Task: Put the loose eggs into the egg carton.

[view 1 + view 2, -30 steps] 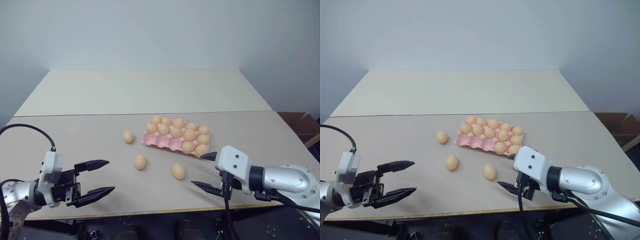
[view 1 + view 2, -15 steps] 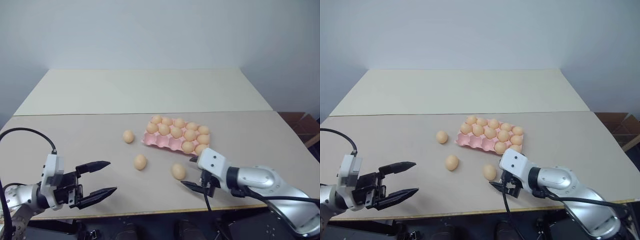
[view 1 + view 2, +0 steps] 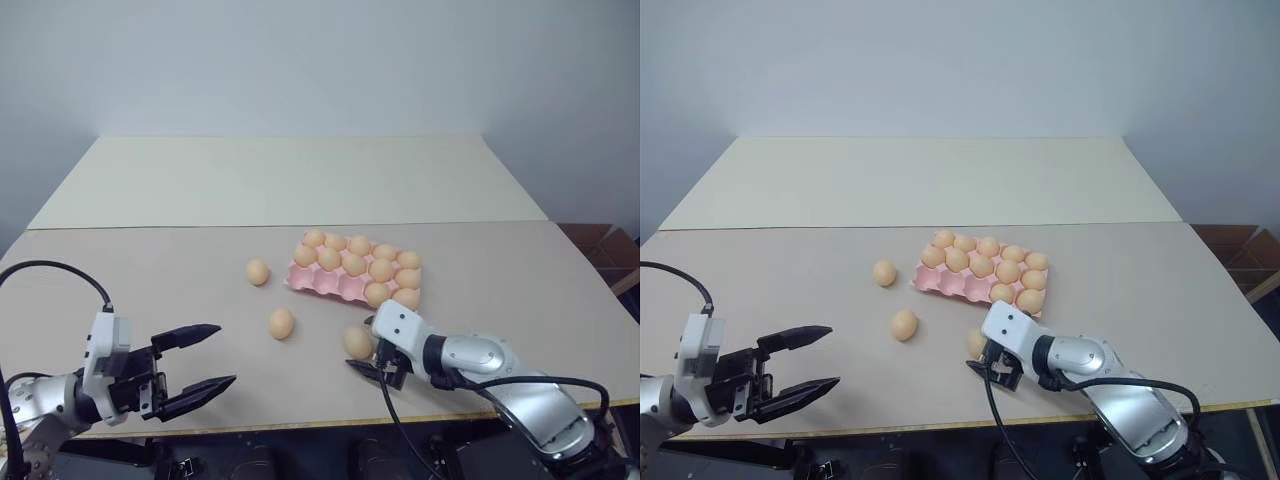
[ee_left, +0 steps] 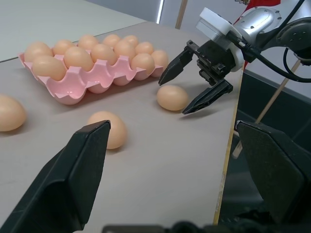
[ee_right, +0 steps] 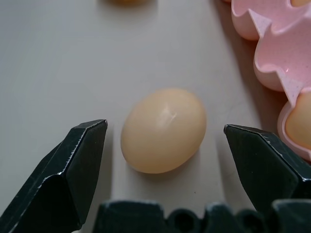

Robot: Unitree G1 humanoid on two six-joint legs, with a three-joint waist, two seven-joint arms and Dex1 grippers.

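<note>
Counting loose eggs: three loose eggs lie on the table [image 3: 150, 270], all pale tan-orange and all outside the egg carton [image 3: 322, 283].
First loose egg [image 3: 257, 272]: just left of the carton's left end, near the middle of the frame, apart from the carton.
Second loose egg [image 3: 281, 323]: lower down, below and slightly right of the first, alone on bare tabletop.
Third loose egg [image 5: 164, 130]: lower centre-right of the frame, just below the carton's near edge and close to it, not touching.
Egg carton: pink moulded tray, right of centre in the frame, set a little askew with its right end lower.
Eggs in carton: twelve. Five fill the far row, five the middle row, and two sit at the right end of the near row.
Empty cups: three, at the left and middle of the near row.
Right gripper [image 3: 365, 345]: low over the table at lower right of centre, black fingers spread wide, one on each side of the third egg, with a gap showing between each finger and the shell.
Left gripper [image 3: 225, 354]: lower left of the frame, well apart from every egg, pointing toward the centre, jaws standing apart with nothing between them.
</note>
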